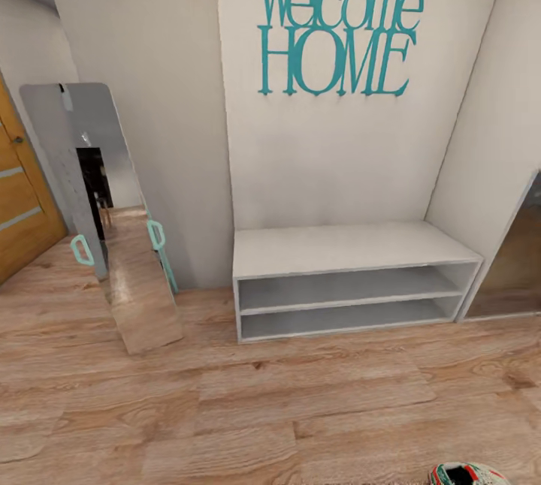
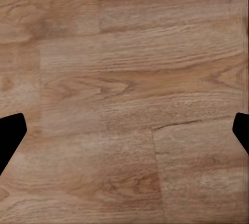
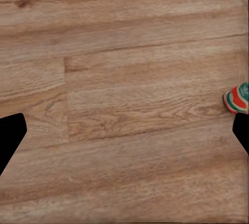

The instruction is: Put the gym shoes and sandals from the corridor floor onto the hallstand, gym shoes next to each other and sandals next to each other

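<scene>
Nothing of the task looks done yet, judging by how things lie. The low white bench (image 1: 353,275) against the wall under the "Welcome HOME" lettering (image 1: 338,27) has bare shelves, and it has no upper shelves, but it is probably the hallstand meant. One gym shoe (image 1: 467,474) lies on the corridor floor (image 1: 225,410) at the near right edge of the head view; its red, white and green end also shows in the right wrist view (image 3: 237,98). The left hand (image 2: 124,130) and right hand (image 3: 124,130) both hang over bare planks, fingers wide apart, holding nothing. A leaning mirror (image 1: 113,215) stands to the left. All four shoes are yet to be racked.
</scene>
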You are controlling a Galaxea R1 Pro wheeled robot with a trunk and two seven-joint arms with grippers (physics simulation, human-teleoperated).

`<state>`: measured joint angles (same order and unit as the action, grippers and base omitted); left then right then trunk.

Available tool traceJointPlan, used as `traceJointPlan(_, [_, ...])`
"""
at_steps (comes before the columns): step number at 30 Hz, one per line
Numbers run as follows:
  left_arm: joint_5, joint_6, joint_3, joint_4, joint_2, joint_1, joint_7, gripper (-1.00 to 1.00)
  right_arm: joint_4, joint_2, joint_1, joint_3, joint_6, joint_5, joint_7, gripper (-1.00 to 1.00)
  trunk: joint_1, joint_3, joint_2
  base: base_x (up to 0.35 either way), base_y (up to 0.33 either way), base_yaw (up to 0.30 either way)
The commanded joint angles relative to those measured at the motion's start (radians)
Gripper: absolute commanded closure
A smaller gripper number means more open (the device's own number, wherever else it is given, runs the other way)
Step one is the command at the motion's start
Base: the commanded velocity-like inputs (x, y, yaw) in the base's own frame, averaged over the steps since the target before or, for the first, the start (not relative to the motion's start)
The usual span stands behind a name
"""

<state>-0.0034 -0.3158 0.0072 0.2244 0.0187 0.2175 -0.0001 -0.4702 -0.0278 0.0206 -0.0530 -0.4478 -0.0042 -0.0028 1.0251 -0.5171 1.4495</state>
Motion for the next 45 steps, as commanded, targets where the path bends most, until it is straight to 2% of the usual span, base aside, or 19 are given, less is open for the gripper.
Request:
traceJointPlan(1, [-0.001, -0.003, 0.001, 0.0, 0.0, 0.0, -0.001, -1.0, 0.001, 0.0, 0.001, -0.001, -0.003, 0.0, 0.0, -1.0, 0.0, -0.002, 0.0, 0.0, 0.0, -0.269])
traceJointPlan(24, [0.011, -0.003, 0.004, 0.0, 0.005, 0.0, -0.004, -1.0, 0.001, 0.0, 0.001, -0.001, -0.003, 0.0, 0.0, -1.0, 0.0, -0.022, 0.0, 0.0, 0.009, -0.268])
traceJointPlan(45, [0.01, -0.003, 0.004, 0.0, 0.006, 0.0, -0.005, -1.0, 0.001, 0.0, 0.001, -0.001, -0.003, 0.0, 0.0, -1.0, 0.0, -0.042, 0.0, 0.116, 0.239, -0.262])
